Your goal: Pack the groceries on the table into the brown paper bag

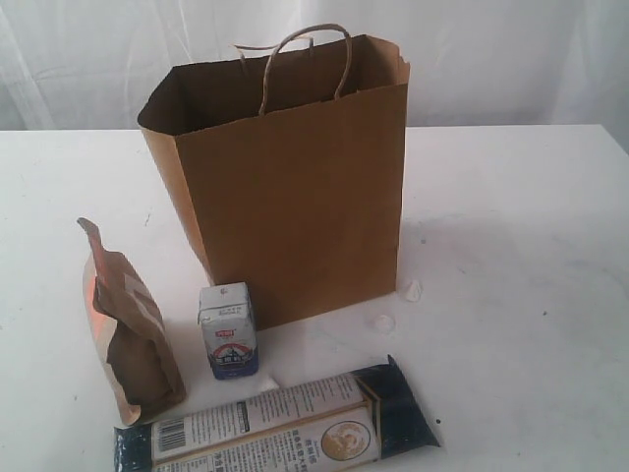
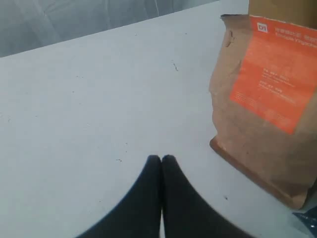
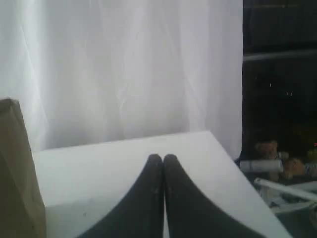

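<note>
Brown paper bag (image 1: 295, 206) stands upright on the white surface (image 1: 511, 246), mouth open, twisted cord handles up. What is inside it cannot be seen.

Three groceries sit outside the bag, in front of it toward the left of the exterior view:
- Small white-blue carton (image 1: 228, 331): upright, just in front of the bag's lower left corner.
- Brown pouch (image 1: 133, 334): upright, left of the carton, near it but not touching. It has an orange label on one face.
- Long blue-white packet (image 1: 275, 423): lying flat, nearest the camera, dark ends. Its left end is just beside the pouch base.

Two white scraps (image 1: 411, 291) lie by the bag's front right corner.

Left hand (image 2: 161, 158): fingers pressed together, pinching nothing, well above bare surface, pouch near it.

Right hand (image 3: 162, 157): fingers pressed together, empty, above bare surface and facing one of its corners. The bag's edge is to one side and the white curtain (image 3: 124, 64) is behind.
</note>
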Robot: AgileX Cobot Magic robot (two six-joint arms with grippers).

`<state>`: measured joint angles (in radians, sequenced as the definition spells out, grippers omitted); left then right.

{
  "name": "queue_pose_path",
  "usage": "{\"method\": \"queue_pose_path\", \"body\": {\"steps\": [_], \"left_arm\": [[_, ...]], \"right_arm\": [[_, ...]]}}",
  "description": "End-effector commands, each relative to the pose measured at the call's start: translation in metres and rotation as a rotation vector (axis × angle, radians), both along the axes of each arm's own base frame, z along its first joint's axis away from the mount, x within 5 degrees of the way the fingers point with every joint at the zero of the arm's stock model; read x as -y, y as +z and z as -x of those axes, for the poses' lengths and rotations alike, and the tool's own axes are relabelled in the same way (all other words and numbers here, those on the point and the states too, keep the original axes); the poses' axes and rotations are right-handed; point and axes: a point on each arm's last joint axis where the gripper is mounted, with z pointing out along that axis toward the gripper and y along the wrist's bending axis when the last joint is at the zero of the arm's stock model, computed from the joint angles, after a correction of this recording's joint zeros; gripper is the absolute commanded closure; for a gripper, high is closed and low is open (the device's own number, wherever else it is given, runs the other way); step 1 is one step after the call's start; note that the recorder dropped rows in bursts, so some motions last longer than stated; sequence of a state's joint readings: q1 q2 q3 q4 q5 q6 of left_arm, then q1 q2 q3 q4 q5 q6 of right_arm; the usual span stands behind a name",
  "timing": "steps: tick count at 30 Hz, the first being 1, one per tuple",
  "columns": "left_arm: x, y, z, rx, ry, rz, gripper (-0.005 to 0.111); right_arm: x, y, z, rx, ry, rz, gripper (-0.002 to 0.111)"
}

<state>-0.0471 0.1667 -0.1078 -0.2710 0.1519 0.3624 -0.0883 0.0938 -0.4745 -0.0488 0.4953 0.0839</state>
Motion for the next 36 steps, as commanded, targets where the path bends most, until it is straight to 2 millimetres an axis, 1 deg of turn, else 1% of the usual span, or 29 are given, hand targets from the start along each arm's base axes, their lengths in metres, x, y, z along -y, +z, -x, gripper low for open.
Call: {"method": "queue_pose_path", "body": {"steps": [1, 4, 7, 9, 12, 15, 18, 20, 22, 23, 26, 27, 28, 29, 30, 32, 33, 34, 35, 36], "left_arm": [[0.002, 0.001, 0.000, 0.004, 0.026, 0.161, 0.107], [0.002, 0.007, -0.002, 0.046, 0.060, 0.278, 0.107], [0.000, 0.013, -0.003, 0.091, 0.115, 0.471, 0.107], [-0.003, 0.018, -0.005, 0.135, 0.157, 0.578, 0.107], [-0.009, 0.026, -0.006, 0.237, 0.201, 0.613, 0.107], [-0.018, 0.038, -0.005, 0.394, 0.258, 0.625, 0.107], [-0.029, 0.053, -0.001, 0.580, 0.323, 0.655, 0.107], [-0.034, 0.071, 0.004, 0.713, 0.349, 0.667, 0.107], [-0.038, 0.097, 0.009, 0.823, 0.358, 0.681, 0.107], [-0.038, 0.109, 0.009, 0.847, 0.354, 0.687, 0.107], [-0.037, 0.156, 0.006, 0.895, 0.325, 0.666, 0.107], [-0.033, 0.177, 0.001, 0.877, 0.302, 0.614, 0.107], [-0.030, 0.190, -0.004, 0.843, 0.278, 0.558, 0.107], [-0.024, 0.200, -0.012, 0.769, 0.236, 0.481, 0.107], [-0.016, 0.217, -0.025, 0.686, 0.177, 0.341, 0.107], [0.001, 0.230, -0.047, 0.487, 0.022, 0.157, 0.107], [0.012, 0.231, -0.061, 0.342, -0.084, 0.104, 0.107], [0.017, 0.234, -0.074, 0.247, -0.143, 0.077, 0.107], [0.022, 0.233, -0.085, 0.153, -0.191, 0.060, 0.107], [0.026, 0.230, -0.100, 0.026, -0.223, 0.059, 0.107]], "right_arm": [[0.001, -0.036, -0.004, 0.004, -0.010, -0.100, 0.108], [0.001, -0.048, -0.009, 0.041, -0.004, -0.107, 0.108], [0.001, -0.058, -0.014, 0.032, -0.004, -0.153, 0.108], [0.002, -0.063, -0.016, 0.017, -0.008, -0.144, 0.108], [0.004, -0.073, -0.018, -0.031, -0.032, -0.078, 0.108], [0.006, -0.091, -0.019, -0.156, -0.055, -0.100, 0.108], [0.006, -0.097, -0.020, -0.164, -0.054, -0.103, 0.108], [0.006, -0.098, -0.020, -0.166, -0.054, -0.103, 0.108], [0.006, -0.098, -0.020, -0.166, -0.054, -0.103, 0.108], [0.006, -0.098, -0.020, -0.166, -0.054, -0.103, 0.108], [0.005, -0.096, -0.021, -0.151, -0.046, -0.120, 0.108], [0.004, -0.095, -0.021, -0.139, -0.040, -0.133, 0.108], [0.004, -0.095, -0.021, -0.129, -0.038, -0.134, 0.108], [0.004, -0.094, -0.021, -0.121, -0.036, -0.135, 0.108], [0.004, -0.093, -0.021, -0.112, -0.034, -0.134, 0.108], [0.003, -0.092, -0.022, -0.097, -0.029, -0.142, 0.108], [0.003, -0.091, -0.022, -0.083, -0.023, -0.160, 0.108], [0.002, -0.090, -0.022, -0.076, -0.018, -0.188, 0.108], [0.002, -0.090, -0.022, -0.070, -0.015, -0.205, 0.108], [0.002, -0.090, -0.022, -0.069, -0.014, -0.214, 0.108]]}}
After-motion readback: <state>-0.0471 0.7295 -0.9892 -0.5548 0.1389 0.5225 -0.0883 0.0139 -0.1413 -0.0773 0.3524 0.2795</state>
